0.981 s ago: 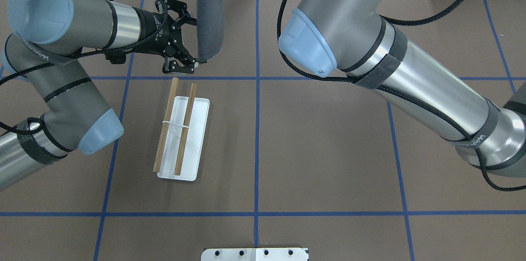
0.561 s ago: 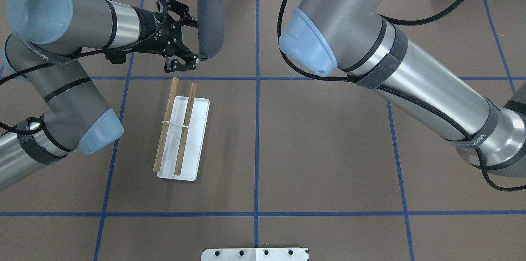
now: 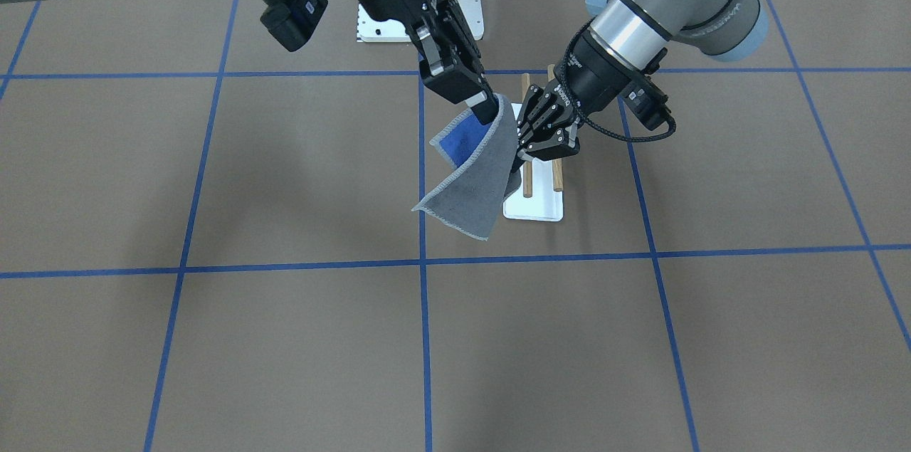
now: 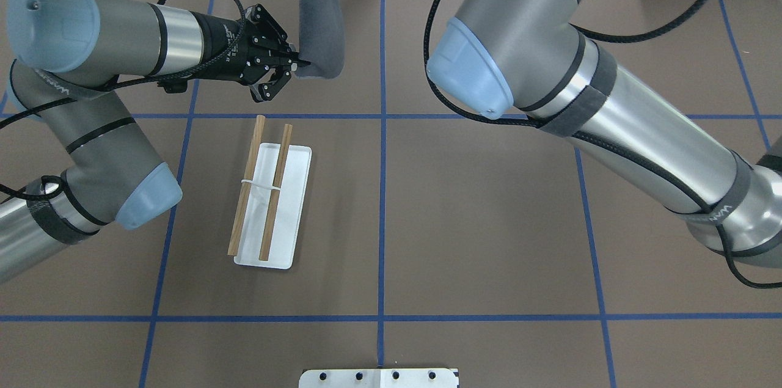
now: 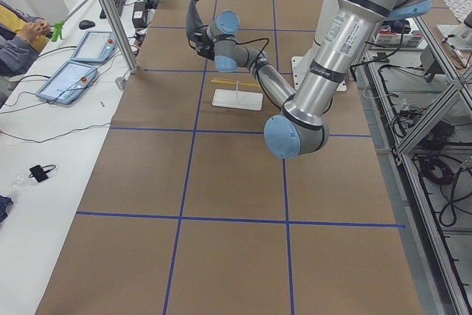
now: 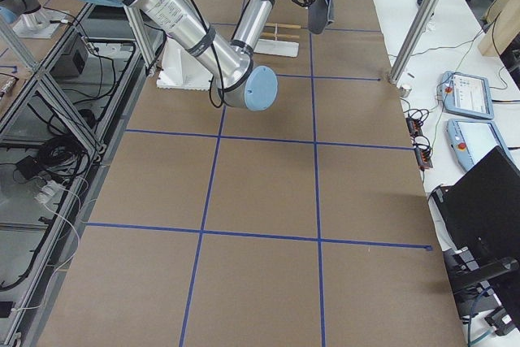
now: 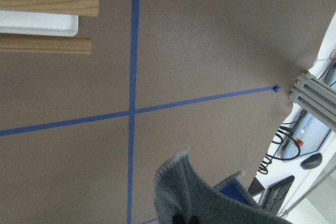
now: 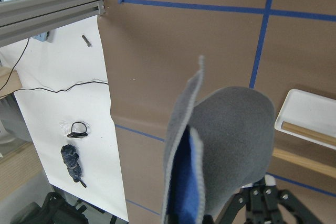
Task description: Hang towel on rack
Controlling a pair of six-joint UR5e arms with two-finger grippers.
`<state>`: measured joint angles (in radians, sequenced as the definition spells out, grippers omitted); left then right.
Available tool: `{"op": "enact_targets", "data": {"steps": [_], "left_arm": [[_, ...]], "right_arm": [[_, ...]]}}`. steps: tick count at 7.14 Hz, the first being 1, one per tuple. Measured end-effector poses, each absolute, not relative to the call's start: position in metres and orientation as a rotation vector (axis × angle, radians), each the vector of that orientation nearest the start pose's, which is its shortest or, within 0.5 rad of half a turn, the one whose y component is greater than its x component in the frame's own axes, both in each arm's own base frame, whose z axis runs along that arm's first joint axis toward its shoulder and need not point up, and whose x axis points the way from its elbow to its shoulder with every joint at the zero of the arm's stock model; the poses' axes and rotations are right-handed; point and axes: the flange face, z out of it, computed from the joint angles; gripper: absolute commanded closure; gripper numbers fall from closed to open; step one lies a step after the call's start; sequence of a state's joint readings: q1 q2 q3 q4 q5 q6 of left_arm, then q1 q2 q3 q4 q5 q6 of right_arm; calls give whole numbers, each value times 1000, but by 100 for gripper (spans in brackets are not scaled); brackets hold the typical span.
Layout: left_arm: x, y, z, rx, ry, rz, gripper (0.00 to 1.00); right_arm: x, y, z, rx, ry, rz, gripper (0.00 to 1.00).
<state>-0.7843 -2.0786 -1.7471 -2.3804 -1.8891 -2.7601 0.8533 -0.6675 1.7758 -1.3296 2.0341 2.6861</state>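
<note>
The towel [image 3: 473,185] hangs above the table, grey side out with blue [image 3: 459,141] showing inside its fold. My right gripper [image 3: 490,109] is just opening at its top corner. My left gripper [image 4: 300,63] is shut on the lower side edge of the towel [image 4: 321,21]. The rack [image 4: 276,183], two wooden rods over a white base plate [image 4: 287,229], stands on the table just nearer to the robot than the left gripper, with nothing on it. In the left wrist view the towel [image 7: 210,200] fills the bottom and the rod ends [image 7: 50,1] show at top left.
A white bolted pedestal [image 4: 379,377] sits at the table's near edge. Blue tape lines [image 4: 382,192] grid the brown surface. An aluminium frame post [image 7: 315,95] and a side desk with tablets [image 5: 74,71] lie beyond the far edge, where a person [image 5: 18,35] sits.
My left gripper went from open around the towel's lower edge to shut on it. It also moved slightly farther away, and the towel shifted a little to the right.
</note>
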Motion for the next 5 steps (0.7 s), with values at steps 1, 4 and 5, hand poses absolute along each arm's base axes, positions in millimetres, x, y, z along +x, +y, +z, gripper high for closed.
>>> {"op": "enact_targets", "data": {"steps": [1,4,5], "left_arm": [[357,-507,192,-523,1565,-1286,100],[338,-512,180,-210,1640,-1151,100],[336,-508,175,-116,1650,-1081,100]], "right_arm": [[-327,-508,34,-562,-1368,1266,0],[-334,-476,113,-521,-1282,1193,0],[-340,-471,127,-521,-1261,1181,0]]}}
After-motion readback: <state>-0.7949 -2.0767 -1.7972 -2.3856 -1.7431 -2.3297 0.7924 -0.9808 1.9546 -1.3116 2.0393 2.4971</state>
